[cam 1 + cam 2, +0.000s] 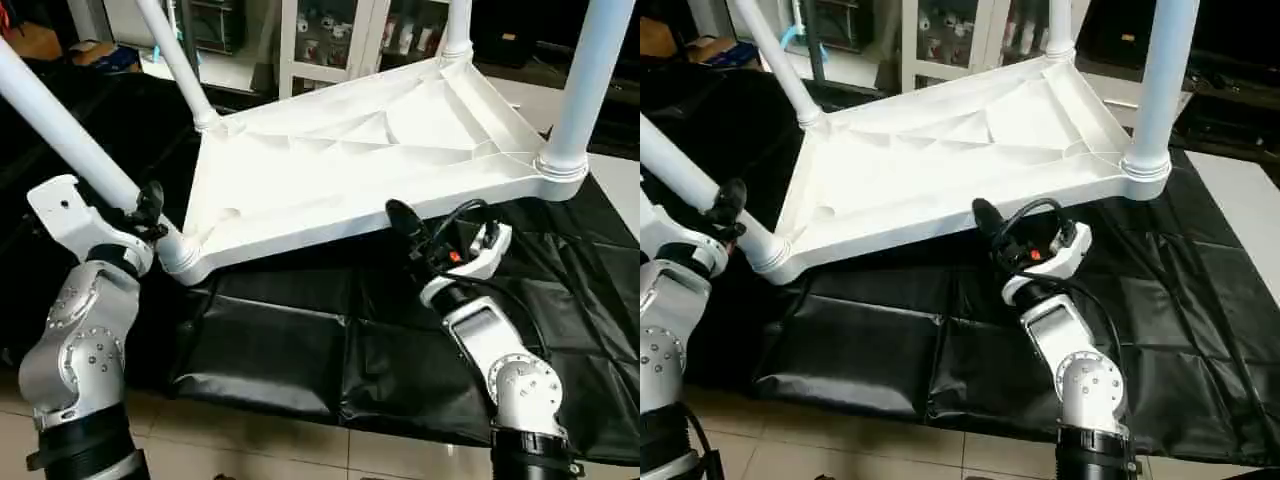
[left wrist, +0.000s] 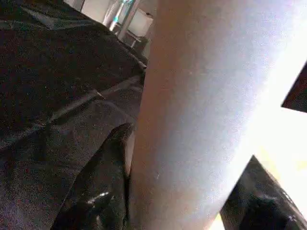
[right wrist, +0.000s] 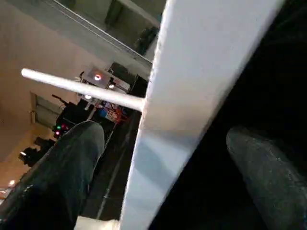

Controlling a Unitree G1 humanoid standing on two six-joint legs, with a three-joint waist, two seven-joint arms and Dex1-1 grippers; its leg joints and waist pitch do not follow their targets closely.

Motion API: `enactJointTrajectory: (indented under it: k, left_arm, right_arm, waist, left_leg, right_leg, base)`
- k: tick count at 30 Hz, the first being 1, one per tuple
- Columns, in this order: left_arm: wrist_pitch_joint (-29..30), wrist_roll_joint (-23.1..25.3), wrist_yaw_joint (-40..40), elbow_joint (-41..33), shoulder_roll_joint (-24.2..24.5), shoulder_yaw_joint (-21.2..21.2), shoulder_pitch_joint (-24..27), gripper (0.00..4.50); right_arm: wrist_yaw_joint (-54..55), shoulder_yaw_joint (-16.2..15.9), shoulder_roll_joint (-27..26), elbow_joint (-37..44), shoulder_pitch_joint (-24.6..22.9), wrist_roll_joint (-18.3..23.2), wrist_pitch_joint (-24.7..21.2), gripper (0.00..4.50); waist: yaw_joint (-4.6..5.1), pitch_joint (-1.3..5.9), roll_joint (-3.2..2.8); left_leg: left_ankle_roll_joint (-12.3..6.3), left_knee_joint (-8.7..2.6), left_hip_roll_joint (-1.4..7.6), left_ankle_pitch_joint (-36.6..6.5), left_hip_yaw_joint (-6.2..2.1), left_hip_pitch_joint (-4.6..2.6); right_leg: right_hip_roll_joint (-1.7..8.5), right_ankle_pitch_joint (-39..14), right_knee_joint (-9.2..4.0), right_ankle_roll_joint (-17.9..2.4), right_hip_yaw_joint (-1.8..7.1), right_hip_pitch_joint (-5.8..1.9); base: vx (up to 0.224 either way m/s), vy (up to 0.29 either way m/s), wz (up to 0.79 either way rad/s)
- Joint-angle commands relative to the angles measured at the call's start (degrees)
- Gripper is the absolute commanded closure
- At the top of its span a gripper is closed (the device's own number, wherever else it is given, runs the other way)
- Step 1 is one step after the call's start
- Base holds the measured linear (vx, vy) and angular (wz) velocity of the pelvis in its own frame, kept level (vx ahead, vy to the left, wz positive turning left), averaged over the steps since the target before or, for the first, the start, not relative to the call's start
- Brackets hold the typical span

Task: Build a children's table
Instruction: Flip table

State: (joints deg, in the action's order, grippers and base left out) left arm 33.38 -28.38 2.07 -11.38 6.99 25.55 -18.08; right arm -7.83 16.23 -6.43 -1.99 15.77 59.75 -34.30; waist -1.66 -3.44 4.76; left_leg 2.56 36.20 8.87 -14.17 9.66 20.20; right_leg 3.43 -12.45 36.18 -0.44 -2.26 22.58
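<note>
The children's table's white tabletop point(image 1: 330, 170) lies upside down and tilted, its ribbed underside facing up. White tube legs stand in its corner sockets: near left point(image 1: 60, 135), far left point(image 1: 175, 60), far right point(image 1: 458, 25) and near right point(image 1: 590, 70). My left gripper point(image 1: 150, 212) is shut on the near-left leg point(image 2: 201, 110) just above its socket, with one black finger point(image 2: 96, 191) pressed against the tube. My right gripper point(image 1: 405, 222) sits at the tabletop's near edge. It is open, and the rim point(image 3: 192, 72) runs between its fingers point(image 3: 62, 177) with a gap on each side.
A black sheet point(image 1: 300, 350) covers the low surface under the tabletop. Tiled floor point(image 1: 300, 450) shows in front of it. A white glass-door cabinet point(image 1: 330, 40) stands behind the table. Dark furniture lines the far right.
</note>
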Motion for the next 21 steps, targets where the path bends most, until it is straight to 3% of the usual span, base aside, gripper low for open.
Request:
enactJointTrajectory:
  k: [1,5,11,15,18,21]
  left_arm:
    - [1.0,-6.3,-0.6,-1.2,-2.9,0.2,0.3,2.44]
    - [1.1,-6.4,-0.7,-1.4,-3.1,-0.2,0.5,2.44]
    - [1.7,-6.8,-1.2,-2.0,-4.3,-0.8,0.8,2.44]
    - [2.2,-6.9,-1.4,-2.3,-4.7,-0.9,0.9,2.44]
    - [2.5,-7.1,-1.5,-2.6,-4.9,-1.3,1.0,2.44]
    - [2.5,-7.1,-1.5,-2.8,-5.2,-1.6,1.0,2.44]
  right_arm:
    - [-0.1,1.9,-2.5,-2.2,1.6,3.6,-0.5,0.0]
    - [0.1,2.8,-1.7,-4.4,3.9,6.7,-0.6,0.0]
    - [2.3,6.1,-0.3,-12.0,11.3,3.9,3.6,0.0]
    - [1.8,5.6,0.5,-14.5,12.8,0.8,5.7,0.0]
    - [1.3,5.1,1.1,-17.0,14.2,-2.1,9.3,0.17]
    - [2.2,6.6,0.7,-18.6,15.5,-2.3,11.8,0.17]
  waist:
    - [-0.01,3.65,0.29]
    - [-0.28,3.93,0.27]
    - [-0.32,3.88,0.57]
    - [-0.51,4.12,0.64]
    - [-0.59,4.09,0.68]
    - [-0.61,4.04,0.74]
  left_leg:
    - [-2.92,-4.53,3.76,6.9,-1.27,-0.33]
    - [-4.18,-4.19,3.64,9.8,-1.08,-0.34]
    - [-4.32,-4.14,3.67,9.1,-0.74,-0.39]
    - [-4.52,-3.94,3.56,11.4,-0.74,-0.36]
    - [-4.56,-3.95,3.59,10.1,-0.66,-0.34]
    - [-4.49,-4.0,3.63,8.7,-0.58,-0.3]
  right_leg:
    - [4.69,5.3,-2.73,-10.8,2.93,-2.83]
    - [4.55,9.0,-2.34,-11.6,2.88,-2.71]
    - [4.49,6.8,-2.46,-11.9,2.82,-2.47]
    - [4.37,9.2,-2.18,-11.7,2.71,-2.6]
    - [4.49,7.8,-2.27,-11.8,2.78,-2.62]
    - [4.52,6.7,-2.39,-11.9,2.81,-2.62]
  base:
    - [0.0,0.0,0.0]
    - [0.0,0.0,0.0]
    - [0.0,0.0,0.0]
    - [0.0,0.0,0.0]
    - [0.0,0.0,0.0]
    - [0.0,0.0,0.0]
